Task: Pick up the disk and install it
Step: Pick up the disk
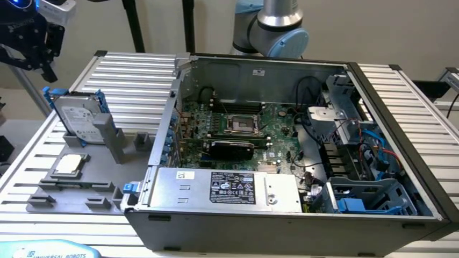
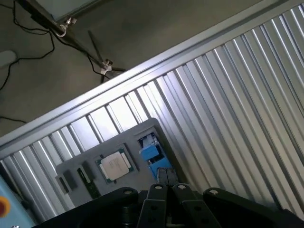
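Observation:
The disk (image 1: 77,115) stands upright on its edge in a slot of the grey fixture (image 1: 72,188), on the exterior view's left. It is silver-grey with a white label and blue carrier edges. My black gripper (image 1: 44,70) hangs in the air above and a little behind it, apart from it. In the wrist view the disk (image 2: 151,153) appears edge-on as a blue strip just beyond my gripper (image 2: 165,176), whose fingers are shut together on nothing.
The open computer case (image 1: 287,220) fills the middle, with the motherboard (image 1: 237,129), the grey power-supply box (image 1: 222,188) in front and a blue-grey drive bay (image 1: 369,196) at the exterior view's right. A square CPU chip (image 1: 72,164) lies on the fixture. Ribbed aluminium table (image 1: 136,75).

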You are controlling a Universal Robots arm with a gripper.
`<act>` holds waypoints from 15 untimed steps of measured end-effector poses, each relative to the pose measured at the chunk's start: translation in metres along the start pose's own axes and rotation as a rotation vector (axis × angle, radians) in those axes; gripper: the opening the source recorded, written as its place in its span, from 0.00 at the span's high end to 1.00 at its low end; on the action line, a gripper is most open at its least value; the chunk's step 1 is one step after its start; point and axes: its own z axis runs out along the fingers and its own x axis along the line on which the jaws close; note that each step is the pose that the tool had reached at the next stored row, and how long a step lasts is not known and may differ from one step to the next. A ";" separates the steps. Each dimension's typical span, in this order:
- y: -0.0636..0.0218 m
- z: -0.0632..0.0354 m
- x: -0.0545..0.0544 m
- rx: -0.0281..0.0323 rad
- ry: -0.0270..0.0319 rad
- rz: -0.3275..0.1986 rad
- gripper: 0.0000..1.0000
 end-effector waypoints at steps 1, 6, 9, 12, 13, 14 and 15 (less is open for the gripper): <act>0.0000 0.0003 0.000 0.0007 0.0000 -0.019 0.89; 0.0000 0.0020 0.000 0.0028 0.0012 -0.109 0.89; -0.0001 0.0031 0.000 0.0037 0.0022 -0.165 0.89; -0.0001 0.0041 0.000 0.0049 0.0031 -0.219 0.89; -0.0001 0.0044 0.000 0.0054 0.0033 -0.237 0.89; -0.0001 0.0047 0.000 0.0059 0.0035 -0.255 0.89; -0.0001 0.0050 0.000 0.0064 0.0036 -0.273 0.89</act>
